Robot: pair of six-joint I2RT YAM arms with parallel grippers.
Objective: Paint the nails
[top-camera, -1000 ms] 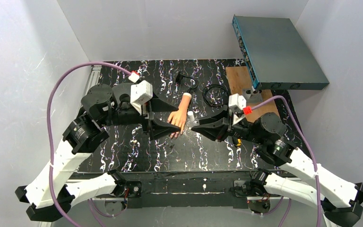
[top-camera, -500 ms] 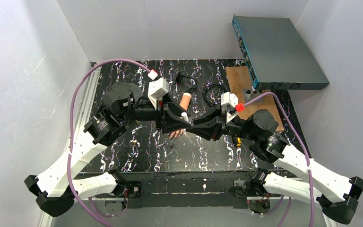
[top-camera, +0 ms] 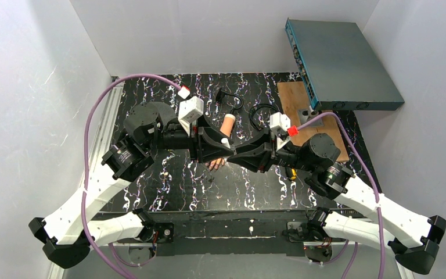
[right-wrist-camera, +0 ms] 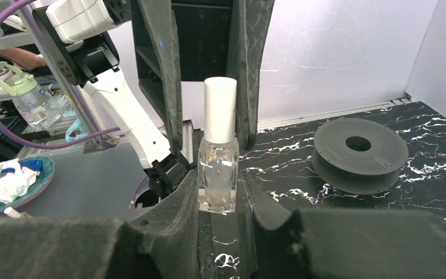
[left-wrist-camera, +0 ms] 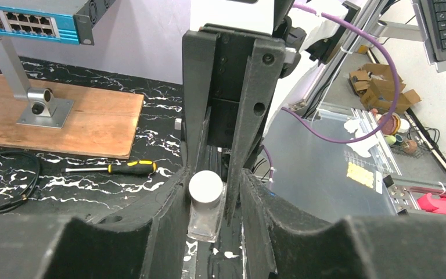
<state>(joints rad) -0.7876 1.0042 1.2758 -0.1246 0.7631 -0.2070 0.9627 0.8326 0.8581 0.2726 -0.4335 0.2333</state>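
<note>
From above: finds left tool (top-camera: 227, 150) swung in from 9 o'clock within the last second, now nose to nose with right tool (top-camera: 236, 154) over the hand (top-camera: 227, 124) on the tabletop (top-camera: 168, 186). Nails (top-camera: 214, 166) at 7 o'clock of the bottle (top-camera: 225, 142).

Left wrist: narrowed round the white cap (left-wrist-camera: 205, 186); cannot tell whether pinching yet.

Right wrist: pinching the clear bottle upright.

Probably about to twist the cap off; painting not begun.
</note>
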